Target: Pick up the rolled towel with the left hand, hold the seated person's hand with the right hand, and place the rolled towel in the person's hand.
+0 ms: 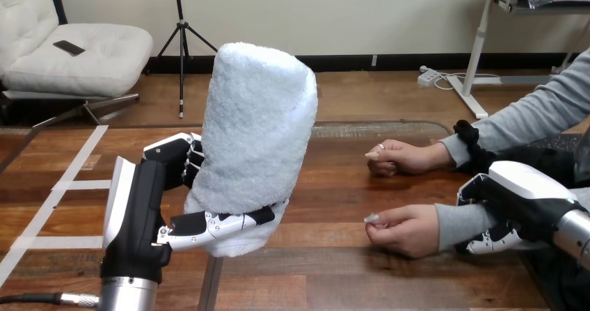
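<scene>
Rolled towel point(257, 130) left, person's near hand point(403, 229) right on table point(348, 269), other hand point(403, 158) behind it

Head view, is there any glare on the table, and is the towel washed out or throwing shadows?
Head view: the rolled towel, held in the left hand, is evenly lit, its nap showing, not washed out; the table has a pale sheen at its far edge, no hard glare; soft shadows lie under the person's far hand and near hand.

No text, number or label can be read: the rolled towel point(257, 130) in the left hand point(147, 203) is plain white; the right hand point(520, 198) bears plain white shells.
</scene>
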Available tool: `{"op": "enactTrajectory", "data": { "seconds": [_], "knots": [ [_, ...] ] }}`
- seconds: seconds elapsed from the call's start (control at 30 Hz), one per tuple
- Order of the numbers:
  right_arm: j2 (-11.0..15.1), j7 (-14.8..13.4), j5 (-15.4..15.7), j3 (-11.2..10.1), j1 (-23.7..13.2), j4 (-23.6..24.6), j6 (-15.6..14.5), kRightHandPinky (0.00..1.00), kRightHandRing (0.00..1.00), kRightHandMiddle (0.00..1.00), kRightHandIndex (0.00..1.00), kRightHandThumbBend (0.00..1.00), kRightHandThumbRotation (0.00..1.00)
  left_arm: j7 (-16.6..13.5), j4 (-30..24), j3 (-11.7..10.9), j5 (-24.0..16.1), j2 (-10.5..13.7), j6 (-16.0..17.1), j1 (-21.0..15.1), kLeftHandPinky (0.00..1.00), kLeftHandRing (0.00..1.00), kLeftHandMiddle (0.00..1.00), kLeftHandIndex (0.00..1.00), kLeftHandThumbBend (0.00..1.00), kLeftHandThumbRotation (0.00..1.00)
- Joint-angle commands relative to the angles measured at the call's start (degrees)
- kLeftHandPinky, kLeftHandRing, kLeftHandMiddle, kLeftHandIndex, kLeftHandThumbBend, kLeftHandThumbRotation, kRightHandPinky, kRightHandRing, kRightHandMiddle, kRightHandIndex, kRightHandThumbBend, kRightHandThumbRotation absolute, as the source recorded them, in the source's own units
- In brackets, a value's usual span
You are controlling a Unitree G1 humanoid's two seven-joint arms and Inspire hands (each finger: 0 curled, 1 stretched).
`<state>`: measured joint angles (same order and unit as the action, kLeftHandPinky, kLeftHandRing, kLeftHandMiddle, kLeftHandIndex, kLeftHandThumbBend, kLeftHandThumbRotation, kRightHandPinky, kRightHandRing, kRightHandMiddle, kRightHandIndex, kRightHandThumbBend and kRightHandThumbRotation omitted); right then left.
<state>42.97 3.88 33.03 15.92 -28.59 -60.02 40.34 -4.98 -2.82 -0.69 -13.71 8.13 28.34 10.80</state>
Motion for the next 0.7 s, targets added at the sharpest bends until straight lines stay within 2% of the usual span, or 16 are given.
{"op": "enactTrajectory", "data": {
  "seconds": [0.0,0.4,0.67],
  "knots": [
    [0.18,-0.23,-3.0,-2.12,-3.88,3.84,1.9,0.26,0.3,0.36,0.36,0.44,0.01,-0.6,-0.95,-0.35,0.81,-0.51,0.96,-3.34,0.28,0.32,0.36,0.39,0.65,0.0],
    [0.69,1.7,-5.01,-2.79,-3.87,6.19,1.68,0.24,0.29,0.35,0.35,0.43,0.1,-0.7,-0.58,-0.31,0.7,-0.57,1.25,-3.53,0.28,0.32,0.36,0.39,0.65,0.0],
    [1.02,2.58,-5.44,-2.9,-4.31,7.77,1.31,0.25,0.29,0.35,0.35,0.43,0.12,-0.66,-0.42,-0.24,0.71,-0.69,0.85,-3.7,0.28,0.32,0.36,0.39,0.66,0.0]
  ]
}}
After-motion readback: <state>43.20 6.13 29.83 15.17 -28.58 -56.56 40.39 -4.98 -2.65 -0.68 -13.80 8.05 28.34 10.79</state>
